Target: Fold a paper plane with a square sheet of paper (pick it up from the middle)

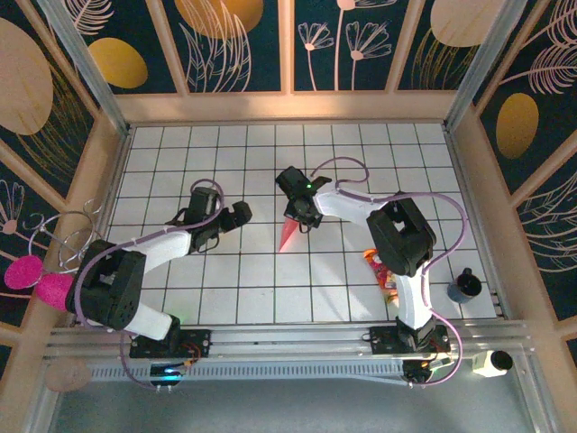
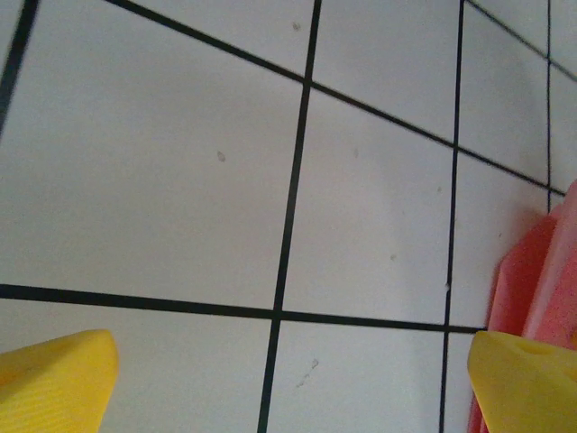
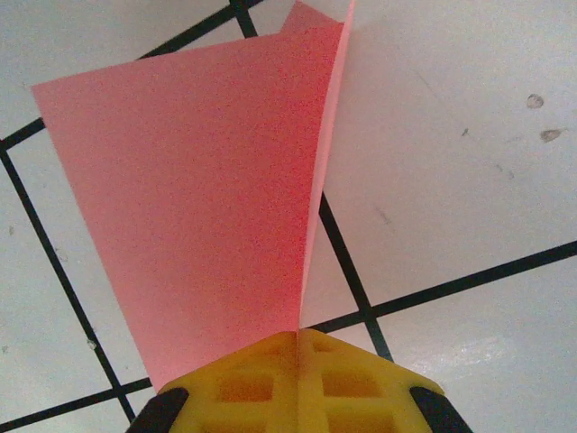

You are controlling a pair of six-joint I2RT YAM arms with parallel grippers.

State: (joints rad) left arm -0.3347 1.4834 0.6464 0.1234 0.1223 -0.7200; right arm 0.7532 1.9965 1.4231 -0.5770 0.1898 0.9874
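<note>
The square sheet of paper is folded into a slim salmon-pink paper plane (image 1: 289,234) whose sharp tip points toward the near edge, mid-table. My right gripper (image 1: 303,215) is shut on its far end. In the right wrist view the yellow fingers (image 3: 261,379) meet flat, pinching the folded paper plane (image 3: 198,198), which fans out ahead of them over the tiles. My left gripper (image 1: 236,216) stands open to the left of the plane, nothing between its yellow fingertips (image 2: 54,379). A pink edge of the paper plane (image 2: 532,289) lies beside its right fingertip in the left wrist view.
A red and yellow snack packet (image 1: 383,271) lies by the right arm's base. A small black cup (image 1: 466,287) stands near the front right corner. Wooden walls (image 1: 288,106) ring the white tiled table (image 1: 270,289). A pink object (image 1: 36,281) sits outside the left wall.
</note>
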